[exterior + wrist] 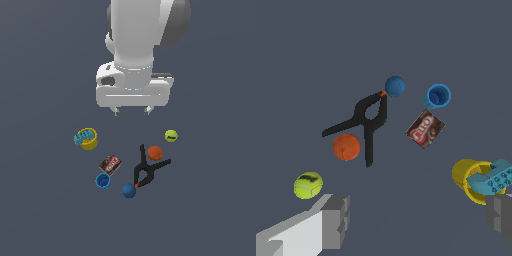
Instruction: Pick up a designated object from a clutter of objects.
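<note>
- Exterior view count: three balls, two cups, one box, one clamp, one toy brick, all on a plain dark grey surface [40,215] whose edges lie outside both views
- The three balls are a small yellow-green ball with a dark curved mark [171,135], a matte orange ball [155,153] and a smooth blue ball [129,190]
- The two cups are a yellow plastic cup [90,142] with a light blue studded toy brick [83,136] at its mouth, and a small blue plastic cup [103,181]
- One brown-red printed box [111,164] lies just beside the blue cup
- One black spring clamp with an orange tip [146,171] lies between the orange ball and the blue ball, its tip touching the blue ball
- The yellow-green ball sits apart from the rest at the exterior view's right, nearest the orange ball, with bare surface all round it; in the wrist view it looks like a tennis ball, the dark mark across its top
- The white two-finger gripper [132,111] hangs above the clutter with its fingers spread apart, holding nothing
</note>
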